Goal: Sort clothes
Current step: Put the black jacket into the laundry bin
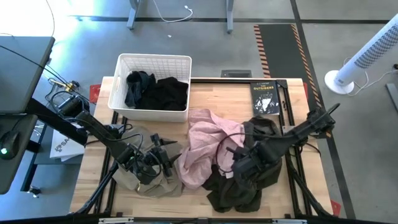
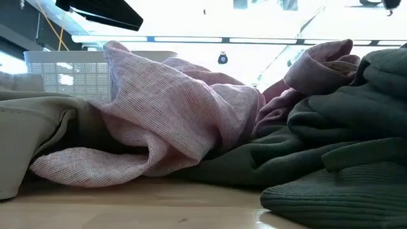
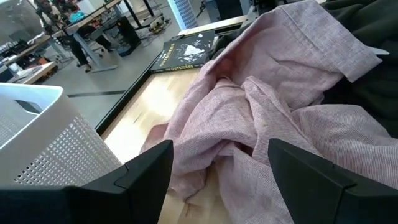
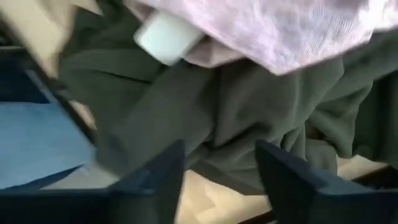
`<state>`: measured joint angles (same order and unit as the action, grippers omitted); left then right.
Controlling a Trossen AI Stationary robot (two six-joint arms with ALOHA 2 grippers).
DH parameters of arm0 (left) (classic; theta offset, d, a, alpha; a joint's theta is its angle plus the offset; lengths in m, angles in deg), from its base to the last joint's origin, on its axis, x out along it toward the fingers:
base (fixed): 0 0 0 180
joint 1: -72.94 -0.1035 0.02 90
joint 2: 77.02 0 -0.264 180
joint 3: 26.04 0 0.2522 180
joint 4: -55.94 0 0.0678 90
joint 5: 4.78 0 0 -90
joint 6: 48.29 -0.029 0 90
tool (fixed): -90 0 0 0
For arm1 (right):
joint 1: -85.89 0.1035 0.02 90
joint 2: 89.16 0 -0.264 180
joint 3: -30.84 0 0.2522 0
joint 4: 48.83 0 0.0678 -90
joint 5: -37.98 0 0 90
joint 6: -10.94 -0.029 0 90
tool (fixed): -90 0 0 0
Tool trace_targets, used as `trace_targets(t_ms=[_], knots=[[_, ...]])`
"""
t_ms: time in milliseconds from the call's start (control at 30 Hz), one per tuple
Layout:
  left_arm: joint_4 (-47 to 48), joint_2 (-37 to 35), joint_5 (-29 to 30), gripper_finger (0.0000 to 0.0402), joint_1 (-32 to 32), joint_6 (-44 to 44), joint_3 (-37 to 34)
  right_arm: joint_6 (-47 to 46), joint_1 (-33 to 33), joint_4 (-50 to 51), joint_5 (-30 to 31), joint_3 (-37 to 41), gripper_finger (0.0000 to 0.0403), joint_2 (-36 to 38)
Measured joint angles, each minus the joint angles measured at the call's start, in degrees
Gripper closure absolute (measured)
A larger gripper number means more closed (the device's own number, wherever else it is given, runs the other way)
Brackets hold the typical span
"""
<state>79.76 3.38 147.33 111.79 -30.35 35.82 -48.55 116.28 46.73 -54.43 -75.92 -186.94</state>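
High view shows us the white basket (image 1: 152, 62) at the table's back edge, with a black garment (image 1: 166, 93) and a small navy-grey one (image 1: 138, 84) inside. In front of the basket, the pink shirt (image 1: 202, 146) runs long from back to front. Right of it lies the olive garment (image 1: 245, 183), left of it the khaki one (image 1: 146, 180). We see the left gripper (image 3: 217, 168) and right gripper (image 4: 221, 165) with fingers apart, holding nothing.

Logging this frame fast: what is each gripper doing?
Left gripper: open, empty, facing the pink garment.
Right gripper: open, empty, over the olive-green garment.
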Motion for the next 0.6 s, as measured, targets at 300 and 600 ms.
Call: trace_targets(t_ms=[300,600], knots=[[0.0,0.0,-1.7,0.0140,0.1,1.0,0.0,-2.2,-1.8,-14.7,-2.1,19.1,0.0049,0.0],[0.3,0.0,-2.0,0.0140,0.1,1.5,0.0,2.7,-4.6,-45.1,-5.5,38.6,0.0039,0.4]])
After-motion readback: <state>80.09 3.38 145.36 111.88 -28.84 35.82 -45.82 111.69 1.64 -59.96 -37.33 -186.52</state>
